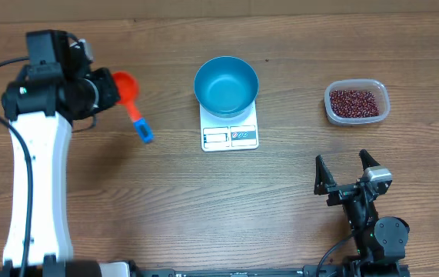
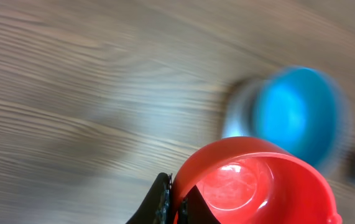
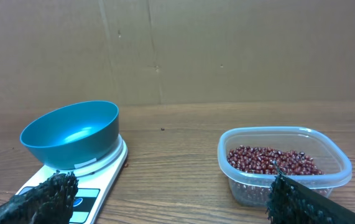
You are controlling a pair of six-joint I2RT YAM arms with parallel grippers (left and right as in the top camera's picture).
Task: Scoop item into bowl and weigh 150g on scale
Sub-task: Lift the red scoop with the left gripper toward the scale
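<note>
Orange-red plastic scoop [image 1: 125,85] sits in the left gripper [image 1: 108,88], its fingers seemingly pinched on the cup's rim, though that wrist view is blurred. The blue bowl [image 1: 226,85] stands on the scale [image 1: 231,137]. The beans [image 1: 354,101] lie in the clear tub [image 1: 387,104]. The right gripper [image 1: 348,171] gapes, empty.

The brown wood-grain table [image 1: 142,208] is showing a smooth, matt finish. The round deep-blue bowl [image 3: 71,134] is gleaming softly, looking like smooth plastic. The flat white plastic scale [image 1: 230,137] is looking satin. The clear rectangular plastic tub [image 3: 245,186] is catching the light glossily, and the small dark red-brown beans [image 3: 270,160] are shining faintly. The red plastic scoop [image 2: 252,183] is glistening inside. The brown cardboard wall [image 3: 227,50] is looking dull and papery.
</note>
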